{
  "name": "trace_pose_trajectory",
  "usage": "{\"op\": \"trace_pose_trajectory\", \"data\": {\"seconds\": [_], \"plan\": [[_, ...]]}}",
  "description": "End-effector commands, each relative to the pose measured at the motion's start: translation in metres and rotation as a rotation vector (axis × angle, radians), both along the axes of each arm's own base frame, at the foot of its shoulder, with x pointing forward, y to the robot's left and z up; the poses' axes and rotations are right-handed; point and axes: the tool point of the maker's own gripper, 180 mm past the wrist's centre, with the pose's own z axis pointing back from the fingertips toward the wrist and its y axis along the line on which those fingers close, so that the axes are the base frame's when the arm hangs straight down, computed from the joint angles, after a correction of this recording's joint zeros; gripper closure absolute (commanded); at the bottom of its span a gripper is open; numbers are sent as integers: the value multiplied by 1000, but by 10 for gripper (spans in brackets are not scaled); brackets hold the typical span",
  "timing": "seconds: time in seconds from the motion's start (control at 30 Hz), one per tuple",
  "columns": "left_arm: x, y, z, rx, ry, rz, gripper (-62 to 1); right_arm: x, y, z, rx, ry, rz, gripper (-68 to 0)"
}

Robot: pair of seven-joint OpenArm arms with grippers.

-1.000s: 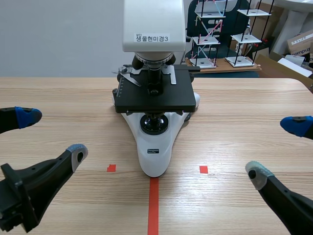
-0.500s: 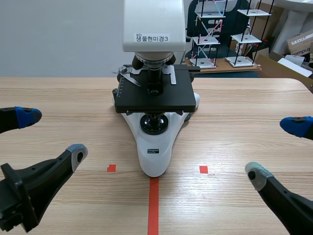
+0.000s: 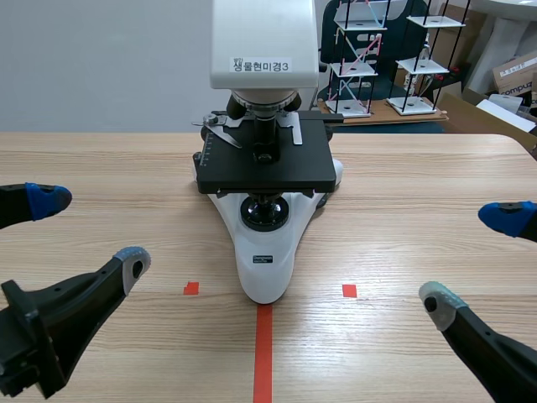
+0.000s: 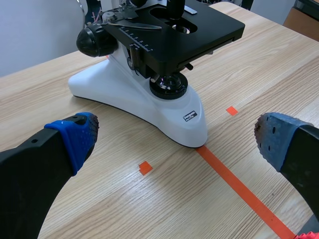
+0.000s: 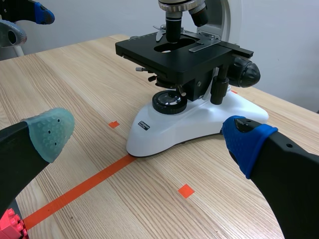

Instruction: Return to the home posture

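at the left, the left gripper (image 3: 89, 231) is seen low over the table (image 3: 101, 159), its fingers spread wide with nothing held between them — one pad blue, one grey-green. in the middle, the microscope (image 3: 267, 210) is found upright on its white base. the tip of that base rests at the head of the orange-red tape line (image 3: 263, 353), and the small tape squares (image 3: 191, 288) are set to either side. the microscope is touched by neither arm and lies well apart from both. over on the right, the right gripper (image 3: 474, 257) is seen in a mirrored pose, fingers likewise wide apart and empty, low above the wood. the two arms are placed at their own sides, roughly level with each other — so the return to the home posture is judged all but done, perhaps complete. little more is called for: at most a slight settling of each arm, kept clear of the microscope, with the fingers left apart.
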Motion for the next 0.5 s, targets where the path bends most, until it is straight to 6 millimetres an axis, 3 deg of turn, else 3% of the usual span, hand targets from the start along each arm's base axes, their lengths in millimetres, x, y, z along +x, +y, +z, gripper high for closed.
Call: {"op": "trace_pose_trajectory", "data": {"seconds": [0.0, 0.47], "plan": [[-1, -2, 6, -21, -11, -2, -623, 4, 0, 8, 22, -27, -2, -679], [-1, -2, 6, -21, -11, -2, -623, 4, 0, 4, 6, -12, -2, -679]]}}
